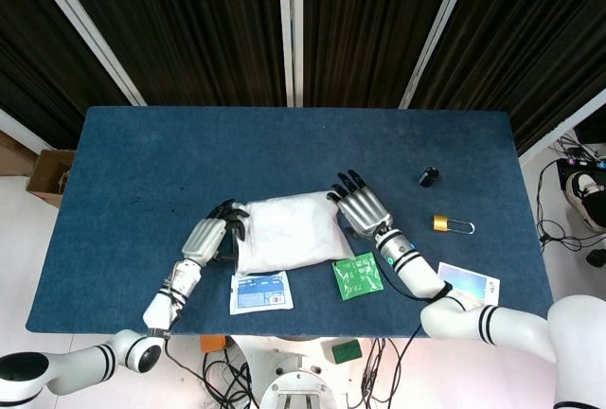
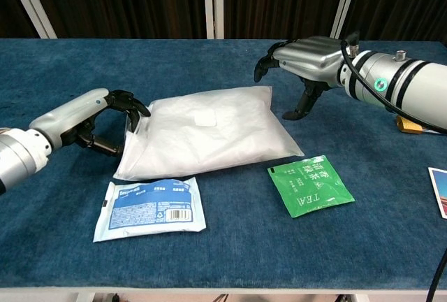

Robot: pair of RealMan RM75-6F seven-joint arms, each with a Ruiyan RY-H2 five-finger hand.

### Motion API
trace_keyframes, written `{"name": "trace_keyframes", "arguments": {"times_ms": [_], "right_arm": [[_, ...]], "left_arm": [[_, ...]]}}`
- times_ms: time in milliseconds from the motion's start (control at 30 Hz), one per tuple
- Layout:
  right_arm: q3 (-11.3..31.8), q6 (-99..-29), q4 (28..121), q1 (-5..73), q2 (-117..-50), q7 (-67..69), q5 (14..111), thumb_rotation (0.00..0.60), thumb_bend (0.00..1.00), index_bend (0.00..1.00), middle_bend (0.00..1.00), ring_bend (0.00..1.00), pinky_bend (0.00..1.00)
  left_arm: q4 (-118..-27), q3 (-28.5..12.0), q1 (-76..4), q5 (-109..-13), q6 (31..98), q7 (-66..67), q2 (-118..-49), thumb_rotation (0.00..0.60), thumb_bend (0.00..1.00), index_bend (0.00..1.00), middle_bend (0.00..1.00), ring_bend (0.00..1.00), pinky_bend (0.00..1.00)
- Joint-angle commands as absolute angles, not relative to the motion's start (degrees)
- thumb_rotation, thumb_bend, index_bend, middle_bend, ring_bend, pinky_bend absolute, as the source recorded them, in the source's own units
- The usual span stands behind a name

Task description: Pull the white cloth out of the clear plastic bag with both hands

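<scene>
The left hand (image 2: 105, 117) pinches the open left end of the clear plastic bag (image 2: 140, 152), which lies on the blue table (image 2: 209, 57) with the white cloth (image 2: 216, 131) inside. The right hand (image 2: 307, 61), fingers spread and holding nothing, hovers just beside the bag's far right corner. A green tea packet (image 2: 311, 184) and a blue-and-white sachet (image 2: 150, 207) lie nearby.

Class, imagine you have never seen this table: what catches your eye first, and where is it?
The plump clear bag stuffed with white cloth, lying mid-table, draws the eye first. The left hand grips its open end, while the right hand hovers open by the far corner, off the bag. In front lie a green tea packet and a blue-and-white packet.
</scene>
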State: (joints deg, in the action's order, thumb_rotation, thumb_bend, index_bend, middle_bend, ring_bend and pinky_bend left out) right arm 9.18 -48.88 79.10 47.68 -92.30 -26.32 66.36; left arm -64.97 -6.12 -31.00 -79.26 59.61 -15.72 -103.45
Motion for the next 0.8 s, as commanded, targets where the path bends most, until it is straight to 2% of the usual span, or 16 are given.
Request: {"name": "trace_keyframes", "arguments": {"times_ms": [33, 333, 633, 800], "right_arm": [[5.66, -53.02, 83.8, 44.1, -89.57, -23.54, 71.09, 0.6, 0.21, 0.31, 0.22, 0.02, 0.07], [2.36, -63.07, 90.88, 35.46, -88.3, -24.38, 69.64, 0.6, 0.15, 0.39, 0.27, 0.05, 0.09], [3.45, -67.24, 91.17, 30.89, -96.6, -22.39, 65.42, 0.6, 0.12, 0.46, 0.32, 0.09, 0.1], [5.04, -69.32, 89.32, 30.32, -100.77, -24.35, 64.67, 0.6, 0.15, 0.5, 0.34, 0.1, 0.11]], "left_arm": [[-64.92, -6.51, -30.93, -78.57, 59.33, -15.3, -103.42, 0.6, 0.54, 0.72, 0.26, 0.03, 0.11], [-66.73, -9.01, -30.57, -74.13, 58.52, -12.62, -103.37, 0.6, 0.54, 0.72, 0.25, 0.03, 0.11], [-69.83, -9.7, -30.62, -72.39, 58.65, -8.68, -103.58, 0.6, 0.54, 0.72, 0.25, 0.03, 0.11], [-70.99, -9.97, -30.77, -71.87, 58.7, -7.2, -103.67, 0.6, 0.54, 0.72, 0.25, 0.03, 0.11]]}}
